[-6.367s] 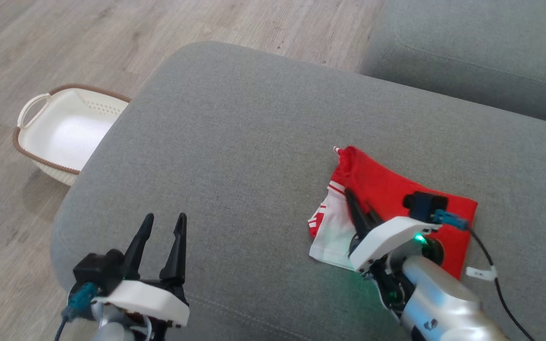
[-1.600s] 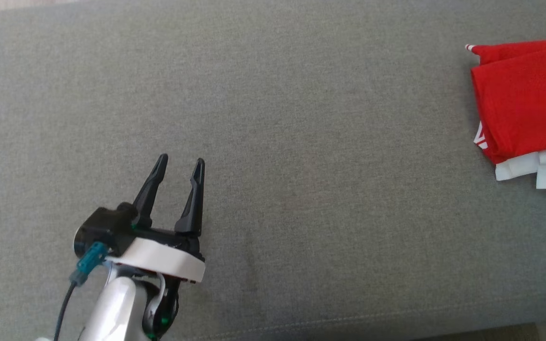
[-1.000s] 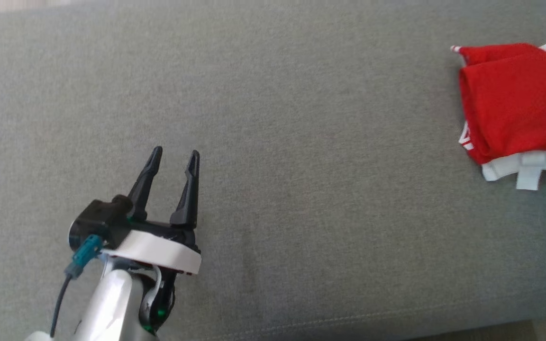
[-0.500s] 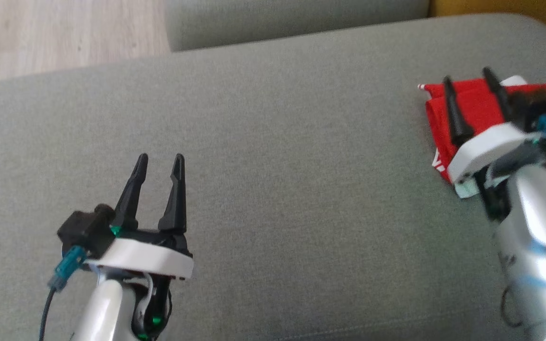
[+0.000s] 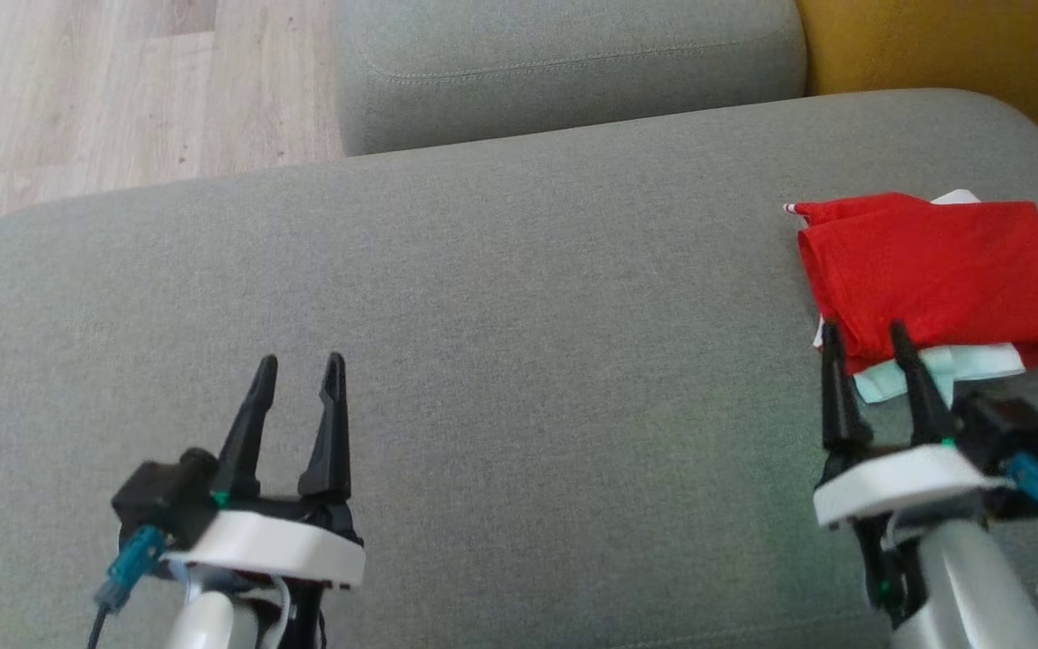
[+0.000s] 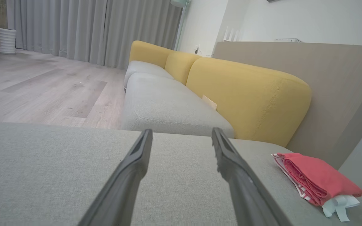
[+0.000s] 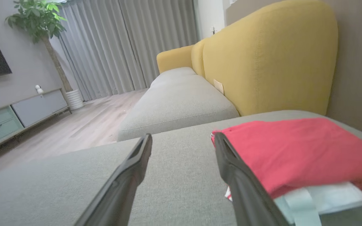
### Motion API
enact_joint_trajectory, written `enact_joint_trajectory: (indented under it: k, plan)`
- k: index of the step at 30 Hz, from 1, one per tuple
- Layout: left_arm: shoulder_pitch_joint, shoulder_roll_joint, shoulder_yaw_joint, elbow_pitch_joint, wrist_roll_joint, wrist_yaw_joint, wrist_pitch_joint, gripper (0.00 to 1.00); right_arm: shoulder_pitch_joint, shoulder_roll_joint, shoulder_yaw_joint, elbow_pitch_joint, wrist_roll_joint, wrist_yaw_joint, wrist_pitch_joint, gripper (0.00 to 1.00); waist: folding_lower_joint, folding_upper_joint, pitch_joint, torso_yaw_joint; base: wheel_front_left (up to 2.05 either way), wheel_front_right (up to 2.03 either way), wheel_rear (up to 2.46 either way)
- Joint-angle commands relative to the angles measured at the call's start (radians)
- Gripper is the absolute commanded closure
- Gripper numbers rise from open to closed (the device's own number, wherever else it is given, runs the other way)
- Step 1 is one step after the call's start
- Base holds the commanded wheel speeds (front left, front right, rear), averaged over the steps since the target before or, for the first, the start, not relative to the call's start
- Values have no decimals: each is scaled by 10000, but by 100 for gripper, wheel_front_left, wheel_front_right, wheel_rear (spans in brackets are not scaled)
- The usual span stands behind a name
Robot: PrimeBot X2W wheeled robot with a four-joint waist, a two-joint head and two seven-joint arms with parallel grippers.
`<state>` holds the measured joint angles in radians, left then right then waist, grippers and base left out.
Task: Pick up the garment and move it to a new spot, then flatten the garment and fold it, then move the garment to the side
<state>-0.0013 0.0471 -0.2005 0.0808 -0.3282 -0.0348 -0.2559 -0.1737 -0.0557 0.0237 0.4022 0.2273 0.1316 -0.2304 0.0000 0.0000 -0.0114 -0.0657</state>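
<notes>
The garment [image 5: 938, 275] is a folded red cloth with white edges, lying at the right end of the grey sofa seat [image 5: 519, 315]. It also shows in the left wrist view [image 6: 317, 180] and the right wrist view [image 7: 297, 153]. My right gripper [image 5: 865, 335] stands open just in front of the garment's near edge, with nothing between its fingers. My left gripper [image 5: 299, 370] is open over bare cushion at the lower left, far from the garment. In the right wrist view the right gripper [image 7: 182, 137] points past the garment's left corner.
A second grey seat cushion [image 5: 564, 63] lies beyond, with a yellow backrest [image 5: 942, 41] at the upper right and wooden floor [image 5: 104, 90] at the upper left. Curtains [image 7: 127, 47], a potted plant [image 7: 41, 28] and a low cabinet [image 7: 20, 116] stand farther off.
The head camera has shifted, showing more of the sofa. My right gripper has drawn back from over the garment to just in front of it, now open. The garment has been folded over.
</notes>
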Motion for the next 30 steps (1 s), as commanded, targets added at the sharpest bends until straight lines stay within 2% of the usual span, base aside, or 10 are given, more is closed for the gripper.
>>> enact_joint_trajectory:
  k: [1, 4, 13, 30]
  plan:
    - [-296, 31, 282, -359, 26, 56, -59, 0, -241, 48, 335, -407, 61, -9, -135, 0, 0, 0, -9, -1, 0, 0, 0]
    - [-189, 31, 200, -297, 38, 57, -59, 0, 210, 51, 662, -614, 106, -9, -229, 0, 0, 0, -34, 1, 0, 0, 0]
    - [-124, 31, 278, -281, -75, 299, -59, 0, 706, 53, 764, -877, 344, -9, -306, 0, 0, 0, -47, 12, 0, 0, 0]
    - [-50, 31, 516, -265, -124, 166, -59, 0, 748, 54, 591, -1214, 253, -9, -313, 0, 0, 0, -30, 70, 0, 0, 0]
